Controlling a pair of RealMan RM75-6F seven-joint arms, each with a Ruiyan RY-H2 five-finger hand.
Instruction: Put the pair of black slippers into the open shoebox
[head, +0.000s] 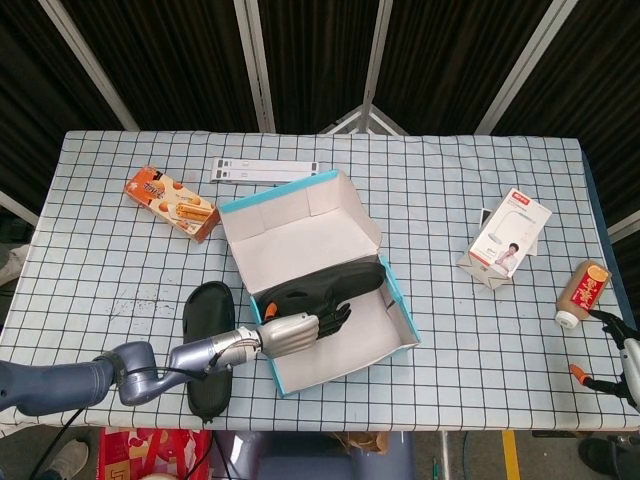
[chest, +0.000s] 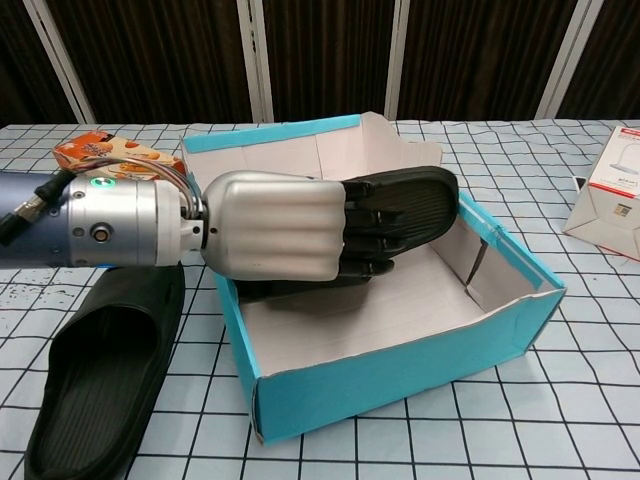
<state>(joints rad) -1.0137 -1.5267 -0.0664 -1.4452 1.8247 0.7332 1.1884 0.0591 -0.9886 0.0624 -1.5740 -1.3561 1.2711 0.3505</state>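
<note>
I see one black slipper (chest: 405, 205) lying slantwise inside the open shoebox (chest: 400, 375), its heel end raised against the far right wall. My left hand (chest: 280, 238) reaches over the box's left wall and lies on that slipper's near end; the dark fingers (chest: 365, 230) spread over its top, but I cannot tell whether they actually grip it. From the head camera the same hand (head: 292, 332) sits at the box's (head: 345, 365) front left corner, on the slipper (head: 325, 288). Beneath my forearm, outside the box, the second slipper (head: 207, 345) lies flat on the checked table (head: 450, 200), sole down. Farther off to the left and beyond the hand is an orange snack box (head: 170, 203). Well away to the right lie a white carton (head: 508, 238) and a small bottle (head: 582, 292). At the right edge something dark with orange tips (head: 610, 355) shows, too little to say whether it is my right hand.
</note>
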